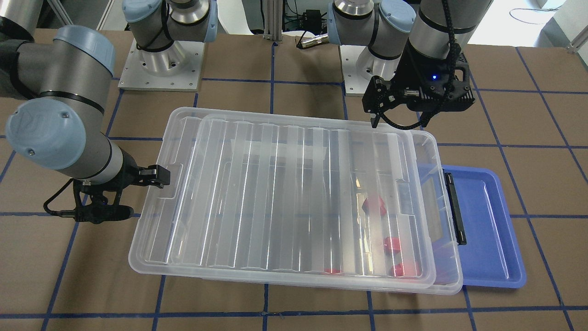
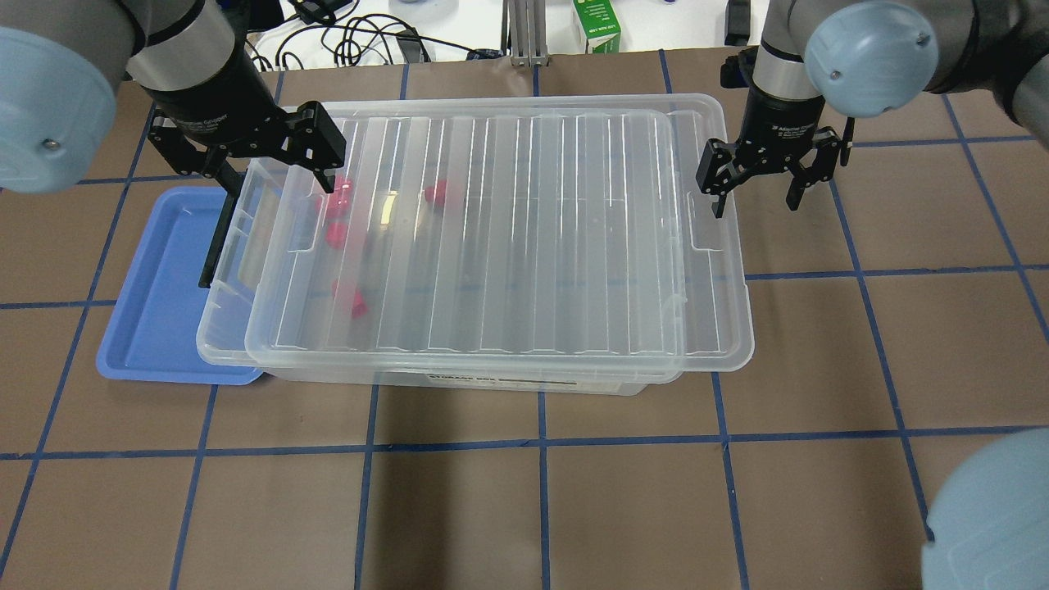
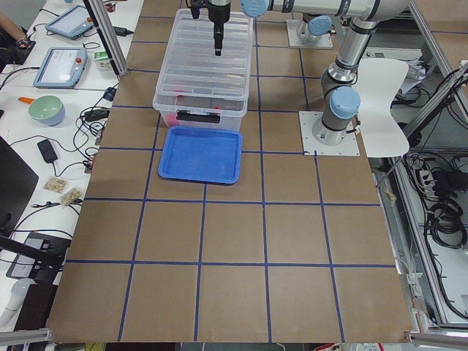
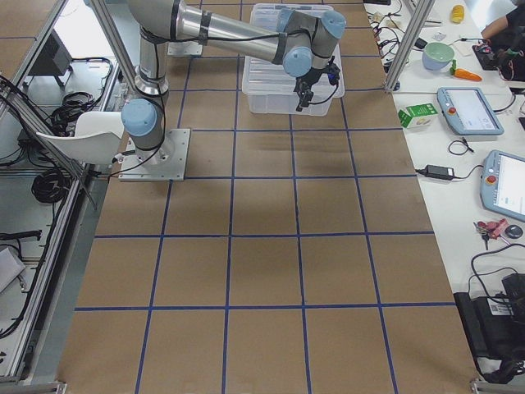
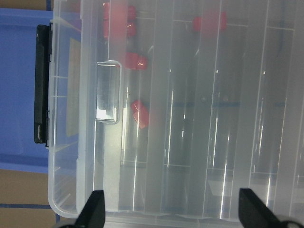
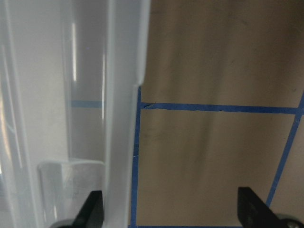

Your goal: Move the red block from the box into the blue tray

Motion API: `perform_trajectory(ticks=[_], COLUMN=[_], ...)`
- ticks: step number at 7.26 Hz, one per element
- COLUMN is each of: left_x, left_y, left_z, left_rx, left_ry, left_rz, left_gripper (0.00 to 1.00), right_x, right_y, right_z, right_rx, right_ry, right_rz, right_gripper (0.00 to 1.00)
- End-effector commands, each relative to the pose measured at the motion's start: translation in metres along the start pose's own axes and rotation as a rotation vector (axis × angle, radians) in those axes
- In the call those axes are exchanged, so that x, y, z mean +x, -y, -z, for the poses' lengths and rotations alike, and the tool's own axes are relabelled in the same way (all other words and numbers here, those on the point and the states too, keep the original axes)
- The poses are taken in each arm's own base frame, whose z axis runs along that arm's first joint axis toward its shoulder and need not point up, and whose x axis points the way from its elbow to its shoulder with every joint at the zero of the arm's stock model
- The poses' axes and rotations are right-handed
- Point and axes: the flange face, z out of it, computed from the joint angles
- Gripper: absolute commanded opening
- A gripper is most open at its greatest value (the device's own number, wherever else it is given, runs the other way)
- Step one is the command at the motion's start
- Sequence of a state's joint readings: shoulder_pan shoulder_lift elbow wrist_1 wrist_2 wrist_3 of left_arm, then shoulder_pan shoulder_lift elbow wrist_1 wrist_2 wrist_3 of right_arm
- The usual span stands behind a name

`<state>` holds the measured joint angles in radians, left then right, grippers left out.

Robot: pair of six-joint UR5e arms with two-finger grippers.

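The clear box [image 2: 233, 270] stands mid-table. Its ribbed lid [image 2: 508, 229] lies on it, shifted toward my right, so a strip at the left end is uncovered. Several red blocks [image 2: 336, 235] lie inside near that end, seen through the lid [image 1: 374, 205] [image 5: 140, 113]. The blue tray [image 2: 156, 287] [image 1: 487, 230] lies empty against the box's latch end. My left gripper [image 2: 274, 182] [image 1: 399, 120] is open and empty above the box's near left corner. My right gripper [image 2: 756, 203] [image 1: 138, 195] is open and empty just beyond the lid's right end.
The black latch [image 1: 455, 207] [image 5: 42, 85] sits on the box end facing the tray. The brown table [image 2: 541, 492] has blue tape lines. The arm bases [image 1: 161, 69] stand behind the box. Tablets and cables lie on side tables [image 3: 66, 66].
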<state>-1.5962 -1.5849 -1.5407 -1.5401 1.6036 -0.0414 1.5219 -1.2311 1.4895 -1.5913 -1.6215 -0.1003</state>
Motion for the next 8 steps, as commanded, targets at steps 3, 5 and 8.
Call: perform_trajectory(ticks=[3, 5, 8], left_x=[0.0, 0.0, 0.001], left_y=[0.0, 0.0, 0.001], left_z=[-0.001, -0.001, -0.002], left_rx=[-0.002, -0.002, -0.004], left_ry=[-0.002, -0.002, -0.002], left_rz=[0.001, 0.001, -0.001], left_gripper=[1.0, 1.0, 1.0], right_x=[0.051, 0.075, 0.097], right_y=[0.004, 0.004, 0.003], right_z=[0.004, 0.004, 0.004], right_rx=[0.007, 0.008, 0.004], right_ry=[0.011, 0.019, -0.001], right_rz=[0.033, 0.05, 0.081], right_gripper=[1.0, 1.0, 1.0])
